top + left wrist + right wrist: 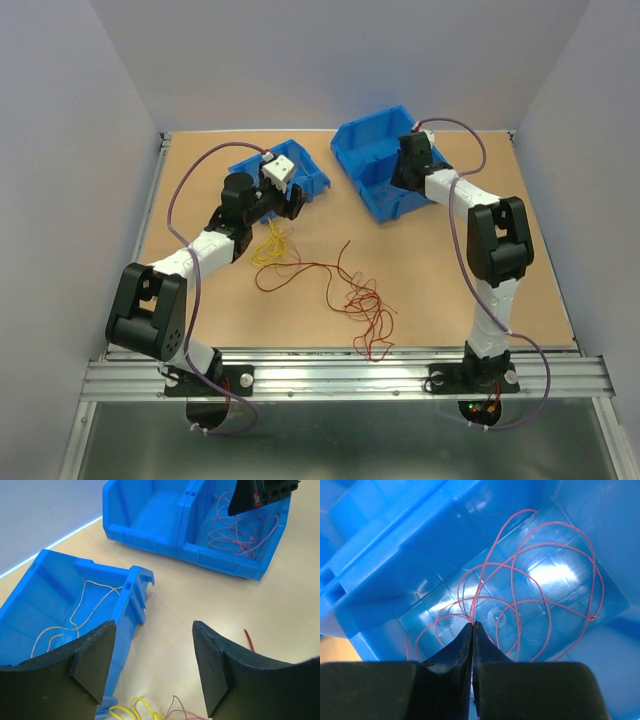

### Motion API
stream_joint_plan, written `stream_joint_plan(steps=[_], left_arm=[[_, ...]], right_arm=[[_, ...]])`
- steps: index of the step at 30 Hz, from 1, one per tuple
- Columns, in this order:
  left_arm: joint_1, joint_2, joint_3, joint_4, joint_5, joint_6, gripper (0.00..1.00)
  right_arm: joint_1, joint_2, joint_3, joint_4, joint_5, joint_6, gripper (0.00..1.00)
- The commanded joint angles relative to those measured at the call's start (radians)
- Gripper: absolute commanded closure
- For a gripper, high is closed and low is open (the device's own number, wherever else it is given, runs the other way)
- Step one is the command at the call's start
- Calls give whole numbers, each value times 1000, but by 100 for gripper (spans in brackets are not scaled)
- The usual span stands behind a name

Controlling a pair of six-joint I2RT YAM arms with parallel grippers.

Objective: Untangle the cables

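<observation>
**Right gripper closed in bin, left gripper open over table**

Right gripper (473, 625): jaws pressed together inside the right blue bin (395, 555). Strands of the pink cable (535, 601) meet at its tips and seem pinched there; the loops spread ahead on the bin floor.

Left gripper (154, 630): jaws wide apart above the table (450, 280). The yellow cable (132, 707) lies just below its fingers. The left blue bin (30, 595), holding a pale cable (75, 615), sits ahead-left. The red tangle (365, 305) lies off to its right, apart.

Overhead, I could see the tips of the right gripper (472, 625), to the left of its own wrist inside the large blue bin (350, 140). Up close in that bin, the pink cable (591, 616) met the pressed-together tips; whether they pinched it, I couldn't tell.
</observation>
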State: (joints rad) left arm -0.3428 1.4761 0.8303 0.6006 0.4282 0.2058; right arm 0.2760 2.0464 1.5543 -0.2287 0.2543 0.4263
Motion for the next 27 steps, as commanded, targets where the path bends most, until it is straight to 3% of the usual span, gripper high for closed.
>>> stream_joint_plan(steps=[1, 8, 11, 12, 13, 15, 21, 27], left_arm=[[-13, -46, 1, 24, 1, 17, 27], [-22, -65, -7, 22, 7, 17, 26], [-28, -69, -10, 22, 6, 18, 26], [-28, -68, -10, 21, 4, 21, 26], [-32, -68, -10, 21, 3, 23, 26], [-32, -69, -10, 19, 0, 32, 25], [-33, -83, 3, -31, -22, 60, 16], [-32, -74, 7, -119, -104, 121, 11]], right_arm=[[5, -84, -54, -107, 2, -32, 95], [5, -307, -232, -123, 186, -46, 93], [5, -364, -267, -123, 185, -44, 89], [5, -370, -269, -123, 175, -44, 81], [5, -374, -267, -121, 162, -41, 58], [5, -374, -263, -113, 129, -31, 45], [6, -420, -283, -77, 62, -15, 38], [48, -560, -419, 3, -56, -14, 33]])
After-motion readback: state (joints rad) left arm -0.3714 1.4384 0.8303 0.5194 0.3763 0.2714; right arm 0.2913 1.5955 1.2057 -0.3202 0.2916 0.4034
